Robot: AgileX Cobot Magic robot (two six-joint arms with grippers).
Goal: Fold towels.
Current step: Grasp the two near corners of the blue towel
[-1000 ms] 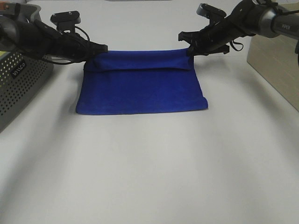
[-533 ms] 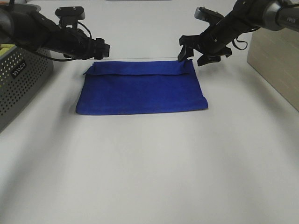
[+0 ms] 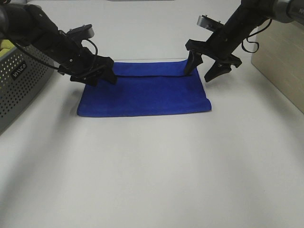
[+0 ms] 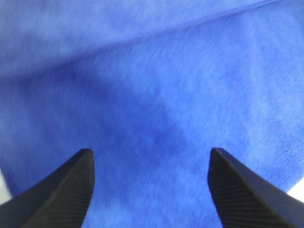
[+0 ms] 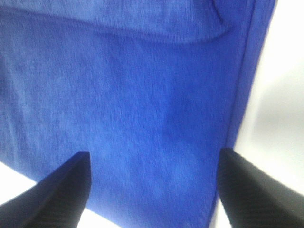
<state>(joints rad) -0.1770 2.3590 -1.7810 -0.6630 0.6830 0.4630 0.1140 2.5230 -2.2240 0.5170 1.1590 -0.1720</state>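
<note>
high: towel folded on table, long axis left-right; left gripper spread over left far corner, right gripper spread over right far corner | left wrist: towel seen under jaws | right wrist: towel edge seen beside one jaw

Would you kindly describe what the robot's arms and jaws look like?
The left arm and right arm are slim and black, with loose black cables near the wrists. The left gripper and right gripper end in black, wedge-shaped jaws with finely ribbed faces.
</note>
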